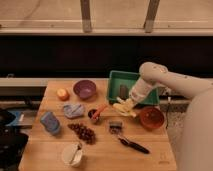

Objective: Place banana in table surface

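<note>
Step in hand: transfer of the banana [123,107] to the worktop [55,150]. The pincer [128,105] is clamped shut on the banana and holds it low over the wooden worktop, just in front of the near edge of the green tray [116,79] and to the left of the red-brown bowl [151,118]. Whether the fruit already touches the wood cannot be told from this view.

Next move, as judged: lower the fruit onto the bare wood beneath it, part the jaws, then lift the pincer straight up. The landing patch is narrow. The small dark cup holding an orange stick [95,114] lies near on the left, and a small dark block [116,126] lies just in front, so the descent should be vertical, with no sideways drift.

Arm pose: the white arm [170,80] enters from the right edge, bends at a rounded joint above the tray's right side, and slopes down and to the left, with the wrist pointing at the worktop.
</note>
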Available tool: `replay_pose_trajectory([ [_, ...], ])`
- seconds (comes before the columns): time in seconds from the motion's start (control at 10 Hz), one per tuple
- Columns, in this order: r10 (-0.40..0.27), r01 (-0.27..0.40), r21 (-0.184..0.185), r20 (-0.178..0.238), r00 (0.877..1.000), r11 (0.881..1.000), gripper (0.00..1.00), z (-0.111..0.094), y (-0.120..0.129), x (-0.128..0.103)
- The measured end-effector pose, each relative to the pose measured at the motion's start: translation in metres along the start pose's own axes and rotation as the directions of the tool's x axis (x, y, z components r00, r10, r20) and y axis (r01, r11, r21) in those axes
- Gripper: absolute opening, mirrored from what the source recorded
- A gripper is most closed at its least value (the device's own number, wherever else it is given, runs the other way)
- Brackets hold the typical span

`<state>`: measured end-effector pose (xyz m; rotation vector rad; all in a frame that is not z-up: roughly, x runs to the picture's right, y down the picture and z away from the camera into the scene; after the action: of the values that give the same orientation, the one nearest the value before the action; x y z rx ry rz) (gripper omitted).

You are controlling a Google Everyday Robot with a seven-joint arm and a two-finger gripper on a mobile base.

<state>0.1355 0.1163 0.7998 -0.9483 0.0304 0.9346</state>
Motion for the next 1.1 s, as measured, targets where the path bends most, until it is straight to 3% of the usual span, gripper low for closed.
replay_pose_trajectory([
  [0.2,-0.011,0.011,-0.016,-0.041,0.999,1.000,0.01,0.013,0.002,0.004],
  [0.4,-0.020,0.018,-0.029,-0.061,0.998,0.999,0.15,0.024,0.003,0.006],
  [0.9,-0.038,0.033,-0.107,-0.042,0.998,0.994,0.64,0.048,-0.005,0.006],
  [1.1,-0.061,0.057,-0.117,-0.032,0.998,0.991,0.67,0.049,-0.001,0.000],
])
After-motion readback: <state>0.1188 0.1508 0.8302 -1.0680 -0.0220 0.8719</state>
